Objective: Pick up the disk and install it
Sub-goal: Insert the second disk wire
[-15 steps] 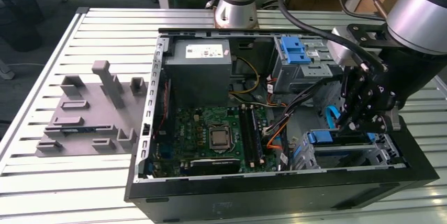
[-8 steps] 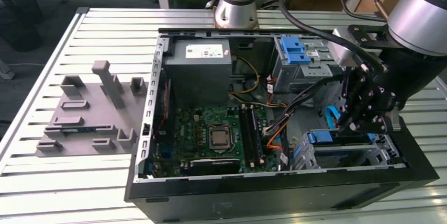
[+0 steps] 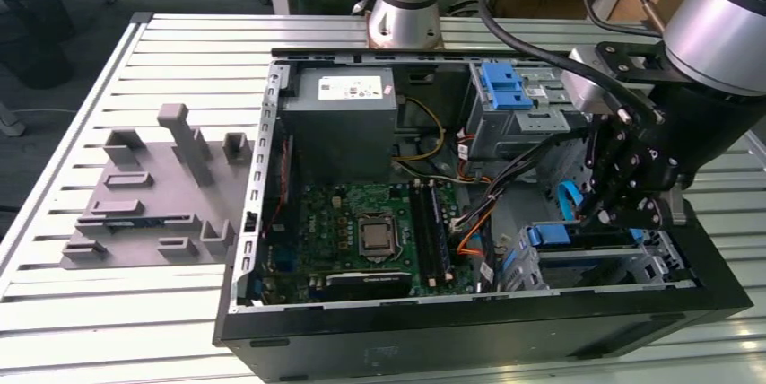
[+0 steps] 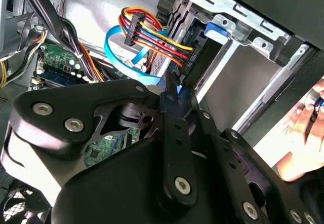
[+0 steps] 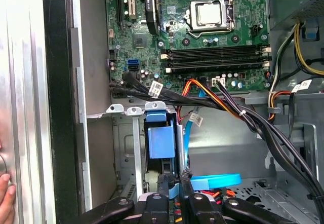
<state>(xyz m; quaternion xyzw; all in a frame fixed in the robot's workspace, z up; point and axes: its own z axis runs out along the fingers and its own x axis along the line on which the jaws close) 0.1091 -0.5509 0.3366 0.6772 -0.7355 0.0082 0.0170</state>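
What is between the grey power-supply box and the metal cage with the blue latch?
Loose yellow and black cables, seen in the exterior view.

exterior: high, oblique | wrist views: close; share motherboard (image 5: 202, 46)

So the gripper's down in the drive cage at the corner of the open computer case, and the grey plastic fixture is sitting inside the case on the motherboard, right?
Not quite. The gripper is down at the drive cage in the corner of the open computer case, but the grey plastic fixture sits outside the case, on the slatted table toward the exterior view's left. The exterior view shows it.
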